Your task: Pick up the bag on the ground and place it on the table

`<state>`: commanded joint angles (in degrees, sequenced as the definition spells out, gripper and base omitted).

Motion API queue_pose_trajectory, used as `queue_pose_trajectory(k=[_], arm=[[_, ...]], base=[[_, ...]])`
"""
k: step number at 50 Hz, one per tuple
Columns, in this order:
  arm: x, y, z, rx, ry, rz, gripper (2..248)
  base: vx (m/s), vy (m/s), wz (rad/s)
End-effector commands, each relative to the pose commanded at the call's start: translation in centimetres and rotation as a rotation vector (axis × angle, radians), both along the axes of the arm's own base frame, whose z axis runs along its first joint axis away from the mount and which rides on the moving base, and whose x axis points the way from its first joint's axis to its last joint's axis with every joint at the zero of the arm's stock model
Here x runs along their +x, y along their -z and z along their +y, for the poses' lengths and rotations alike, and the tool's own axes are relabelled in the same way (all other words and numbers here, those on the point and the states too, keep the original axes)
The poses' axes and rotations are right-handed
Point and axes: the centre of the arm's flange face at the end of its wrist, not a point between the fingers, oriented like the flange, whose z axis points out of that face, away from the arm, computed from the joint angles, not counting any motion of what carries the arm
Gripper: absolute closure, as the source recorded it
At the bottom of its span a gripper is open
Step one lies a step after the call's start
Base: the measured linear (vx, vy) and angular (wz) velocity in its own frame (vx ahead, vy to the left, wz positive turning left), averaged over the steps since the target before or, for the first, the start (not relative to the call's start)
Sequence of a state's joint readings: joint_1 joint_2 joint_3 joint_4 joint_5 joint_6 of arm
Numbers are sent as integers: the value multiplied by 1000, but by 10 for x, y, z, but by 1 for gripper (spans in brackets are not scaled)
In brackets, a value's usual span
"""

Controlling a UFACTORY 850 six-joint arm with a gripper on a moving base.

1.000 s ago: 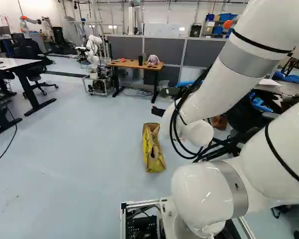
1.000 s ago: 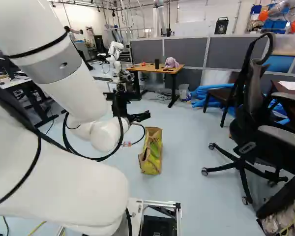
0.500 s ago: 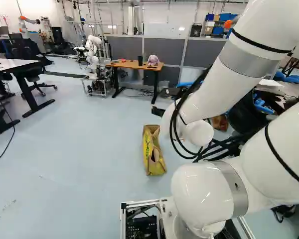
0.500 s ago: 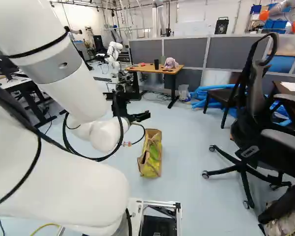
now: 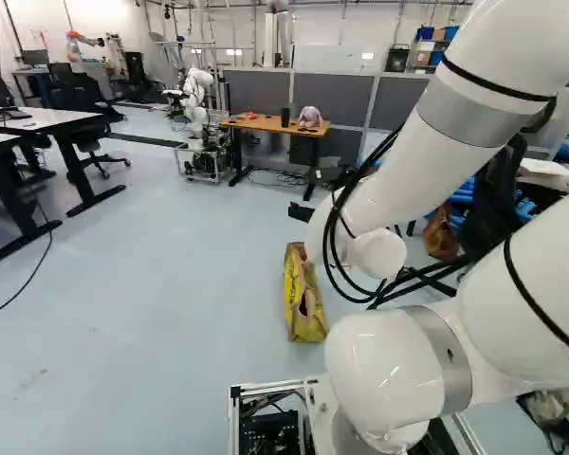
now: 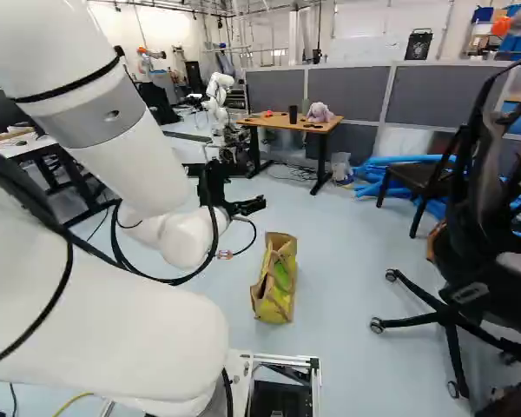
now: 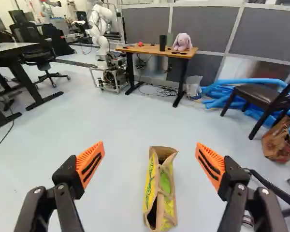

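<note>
Yellow bag (image 6: 275, 304) looks nearer, the base (image 5: 266, 388) having moved, apparently turning left

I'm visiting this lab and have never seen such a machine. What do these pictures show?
The machine is one white arm on a moving base. Two pictures look ahead past it, from cameras on the base behind the arm, to its left and right. The third looks along the pincer from the arm's wrist; the two orange-padded fingers are its own. They stand open and hold nothing. Ahead, on the floor, is a yellow and brown bag. Farther off, a wooden table bears a plush toy and a dark cup-like thing.
</note>
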<state>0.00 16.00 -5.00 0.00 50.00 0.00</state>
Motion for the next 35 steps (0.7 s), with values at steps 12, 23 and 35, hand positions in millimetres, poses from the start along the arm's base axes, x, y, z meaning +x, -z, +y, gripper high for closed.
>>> queue_pose_trajectory(k=[12,23,35], arm=[[0,0,0,0,0,0,3],[0,0,0,0,0,0,3],[0,0,0,0,0,0,3]], base=[[106,8,13],[99,4,0],[103,3,-2]])
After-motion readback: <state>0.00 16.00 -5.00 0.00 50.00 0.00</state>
